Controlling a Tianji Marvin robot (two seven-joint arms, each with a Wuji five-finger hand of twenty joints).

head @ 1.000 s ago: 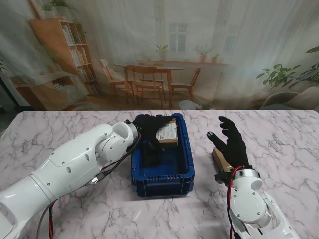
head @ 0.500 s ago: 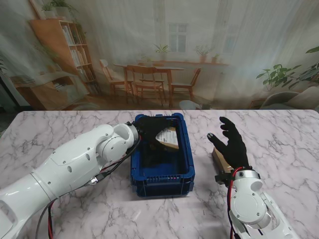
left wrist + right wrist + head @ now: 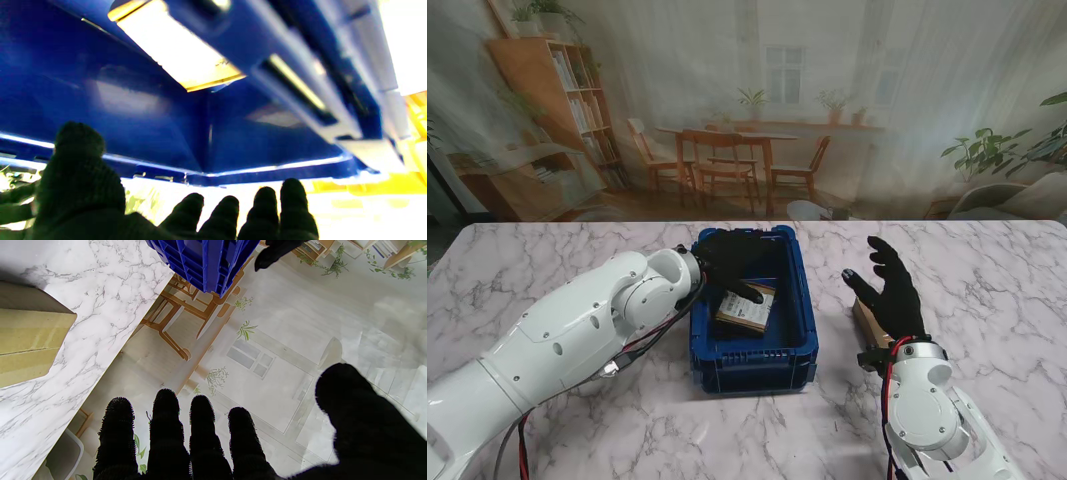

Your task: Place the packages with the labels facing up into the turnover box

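The blue turnover box (image 3: 800, 352) stands at the table's middle. A flat brown package (image 3: 746, 310) with a white label facing up lies on its floor; the left wrist view shows that package (image 3: 176, 53) blurred and bright inside the blue box (image 3: 140, 110). My left hand (image 3: 730, 262) hovers over the box's far left part, fingers spread, holding nothing. My right hand (image 3: 889, 290) is raised open to the right of the box, above a second cardboard package (image 3: 868, 322) on the table. The right wrist view shows this package (image 3: 28, 331) beside the hand's fingers (image 3: 166, 436).
The marble table (image 3: 547, 260) ends at a printed room backdrop behind it. In the right wrist view the box's corner (image 3: 206, 263) and my left hand's fingertip (image 3: 273, 253) appear beyond the table edge.
The package has left my left hand and dropped flat onto the box floor, label up. The left hand has opened and drawn back slightly. The right hand has barely moved.
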